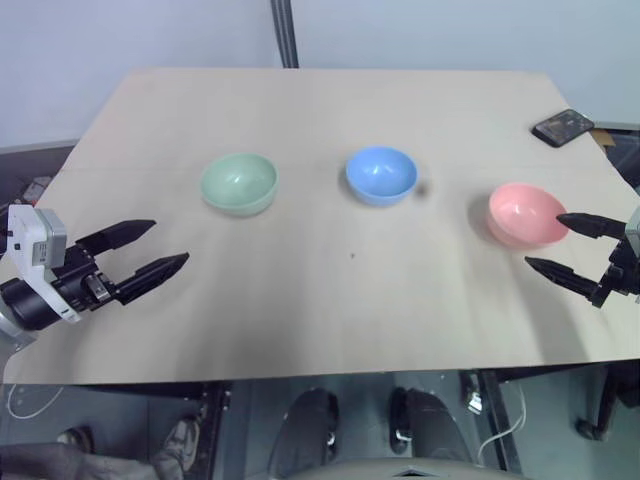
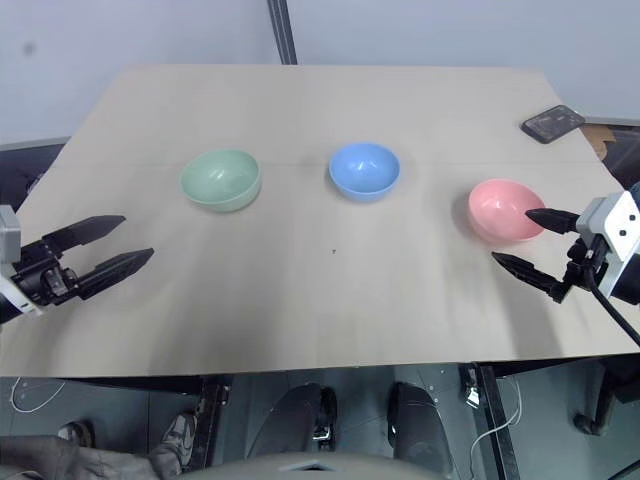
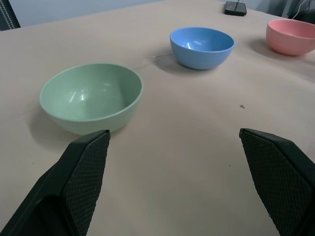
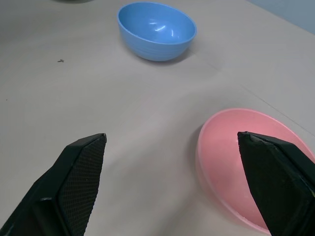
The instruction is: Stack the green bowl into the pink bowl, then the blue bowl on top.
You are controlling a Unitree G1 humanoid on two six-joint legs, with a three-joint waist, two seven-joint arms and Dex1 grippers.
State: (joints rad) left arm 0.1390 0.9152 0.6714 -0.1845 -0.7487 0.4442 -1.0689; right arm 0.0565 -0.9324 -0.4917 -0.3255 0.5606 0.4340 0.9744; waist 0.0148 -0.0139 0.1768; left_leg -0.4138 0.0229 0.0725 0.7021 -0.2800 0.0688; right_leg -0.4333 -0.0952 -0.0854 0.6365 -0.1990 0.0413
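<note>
Three bowls stand apart in a row on the tan table (image 1: 320, 300): the green bowl (image 1: 239, 183) on the left, the blue bowl (image 1: 381, 175) in the middle, the pink bowl (image 1: 526, 214) on the right, all upright and empty. My left gripper (image 1: 158, 250) hovers open near the table's left edge, in front of and left of the green bowl (image 3: 91, 96). My right gripper (image 1: 566, 246) is open just beside the pink bowl (image 4: 251, 164), one fingertip reaching over its near rim. Nothing is held.
A black phone (image 1: 564, 126) lies at the table's far right corner. A dark pole (image 1: 285, 32) rises behind the far edge. A tiny dark speck (image 1: 352, 256) marks the table's middle. Cables and feet show on the floor below the near edge.
</note>
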